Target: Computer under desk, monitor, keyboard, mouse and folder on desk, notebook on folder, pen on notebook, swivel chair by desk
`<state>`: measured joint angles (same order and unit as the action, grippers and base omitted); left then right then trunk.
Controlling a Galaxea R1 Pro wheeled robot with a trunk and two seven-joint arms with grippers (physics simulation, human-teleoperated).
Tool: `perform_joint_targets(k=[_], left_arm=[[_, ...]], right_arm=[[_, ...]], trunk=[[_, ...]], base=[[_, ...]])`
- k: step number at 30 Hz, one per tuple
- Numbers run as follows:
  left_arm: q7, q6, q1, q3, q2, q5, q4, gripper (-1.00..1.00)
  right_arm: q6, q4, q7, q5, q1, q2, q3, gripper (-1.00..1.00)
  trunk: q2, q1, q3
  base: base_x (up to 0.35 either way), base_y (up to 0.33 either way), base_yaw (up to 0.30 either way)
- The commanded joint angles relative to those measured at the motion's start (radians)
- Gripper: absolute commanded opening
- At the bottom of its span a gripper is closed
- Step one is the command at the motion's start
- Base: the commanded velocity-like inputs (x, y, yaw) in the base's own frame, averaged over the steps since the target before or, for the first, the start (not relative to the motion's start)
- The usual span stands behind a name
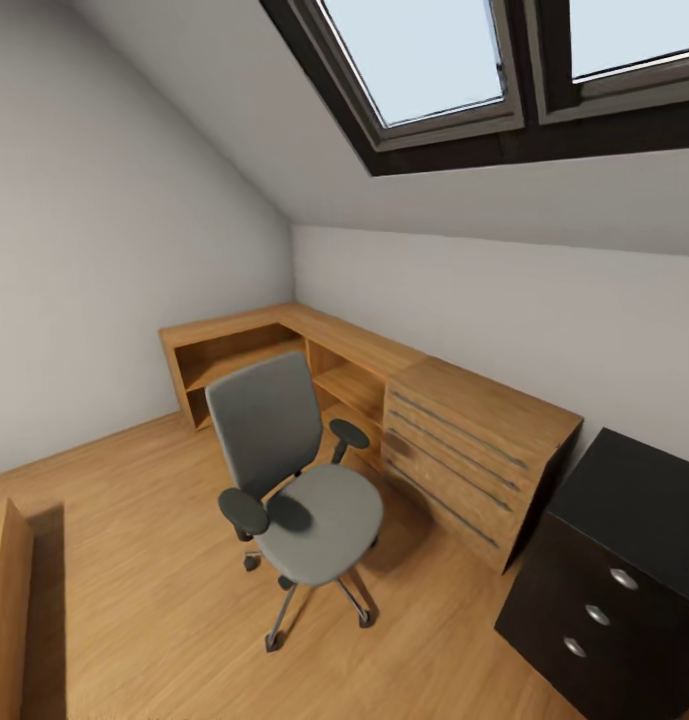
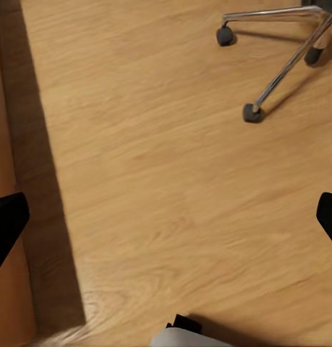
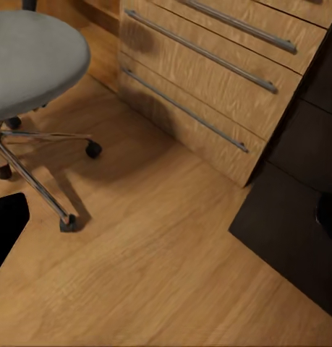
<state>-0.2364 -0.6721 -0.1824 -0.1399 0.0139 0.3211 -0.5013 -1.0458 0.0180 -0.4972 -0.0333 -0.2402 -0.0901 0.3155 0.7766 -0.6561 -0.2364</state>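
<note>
One chair (image 1: 302, 480) stood on the wood floor (image 1: 134, 600), grey front toward the camera, seat bare of any folder as far as the head view showed, its chrome star base (image 2: 281, 65) and castors visible from both wrists. It sat just beside a light wooden L-shaped unit: an open-shelved corner run (image 1: 254, 345) and, nearer, a drawer cabinet (image 1: 464, 450) with long bar handles. At the lower right stood one black drawer block (image 1: 604, 580) with round silver knobs (likely an end of the desk named in the task, its top bare where seen), touching or nearly touching the cabinet's side. At the lower left, a wooden edge (image 1: 4, 600) of some further furniture, not identifiable. Overhead, two skylights (image 1: 424, 60) in the sloped ceiling. Left gripper (image 2: 166, 217): fingers spread wide, dark tips at opposite edges of its view, nothing between them, pointed down at bare floor. Right gripper (image 3: 166, 217): likewise spread and carrying nothing, aimed at floor between the chair base and the cabinet. Both hung low and idle, which suited a robot in transit and surveying, not reaching. Monitor, keyboard, mouse, notebook, pen and computer: none located from these views. Judged stage: early, search under way; the chair was apart from the black block and would need rolling toward it.
</note>
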Motion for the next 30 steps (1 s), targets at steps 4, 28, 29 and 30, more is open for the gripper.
perform_joint_targets(k=[4,28,29,30], left_arm=[[-0.008,-0.001,0.0,-0.009,0.001,0.004,-0.002,1.0],[-0.008,-0.001,0.0,-0.007,0.001,0.006,-0.002,1.0],[-0.008,-0.001,0.0,-0.007,0.001,0.006,-0.002,1.0],[-0.008,-0.001,0.0,-0.007,0.001,0.006,-0.002,1.0]], right_arm=[[-0.001,0.002,-0.011,-0.004,-0.001,0.0,0.007,1.0],[-0.001,0.002,-0.027,-0.004,-0.001,-0.003,0.008,1.0],[-0.001,0.002,-0.027,-0.004,-0.001,-0.003,0.008,1.0],[-0.001,0.002,-0.027,-0.004,-0.001,-0.003,0.008,1.0]], trunk=[[0.001,-0.001,-0.001],[0.001,-0.001,-0.001],[0.001,-0.001,-0.001],[0.001,-0.001,-0.001]], base=[[0.282,0.0,0.281],[0.262,0.079,0.281],[0.037,0.302,0.281],[0.029,0.308,0.281]])
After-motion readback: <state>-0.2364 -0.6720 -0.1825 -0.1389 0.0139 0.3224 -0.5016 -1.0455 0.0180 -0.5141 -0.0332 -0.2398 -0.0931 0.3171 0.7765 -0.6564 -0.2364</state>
